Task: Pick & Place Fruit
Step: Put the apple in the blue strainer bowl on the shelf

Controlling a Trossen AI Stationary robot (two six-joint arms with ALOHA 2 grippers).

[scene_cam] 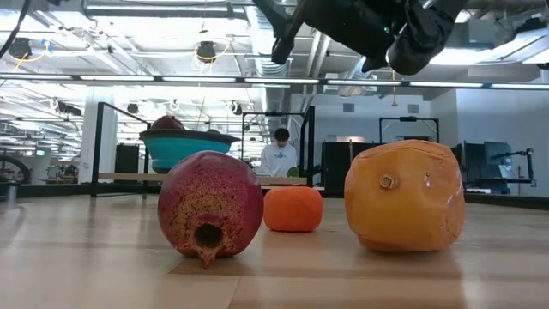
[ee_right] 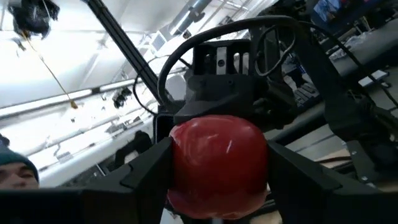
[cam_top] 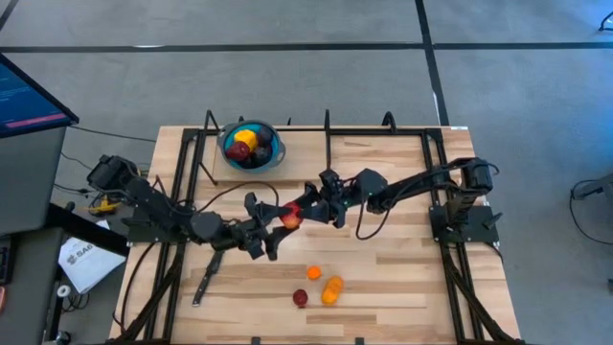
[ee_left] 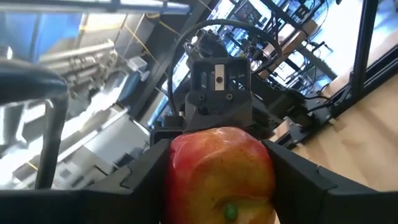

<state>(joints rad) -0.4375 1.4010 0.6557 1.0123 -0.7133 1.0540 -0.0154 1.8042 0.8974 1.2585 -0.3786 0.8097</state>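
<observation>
A red and yellow apple hangs above the middle of the table between my two grippers. My left gripper reaches it from the left and my right gripper from the right, each shut on it. In the left wrist view the apple fills the gap between the fingers, and it does the same in the right wrist view. Three more fruits rest on the boards near the front: a small orange one, a larger orange one and a dark red one. My left gripper pinches the apple by two opposite sides between its fingers. The fingers come about level from the table's left. The apple is lifted clear of the table. My right gripper pinches the same apple by two opposite sides between its fingers, coming about level from the table's right. The apple's red side faces this wrist.
A blue bowl holding several fruits stands at the far left of the table. A slim dark knife lies at the near left. Black frame rails run along the table's sides and far edge. A person sits far behind the table.
</observation>
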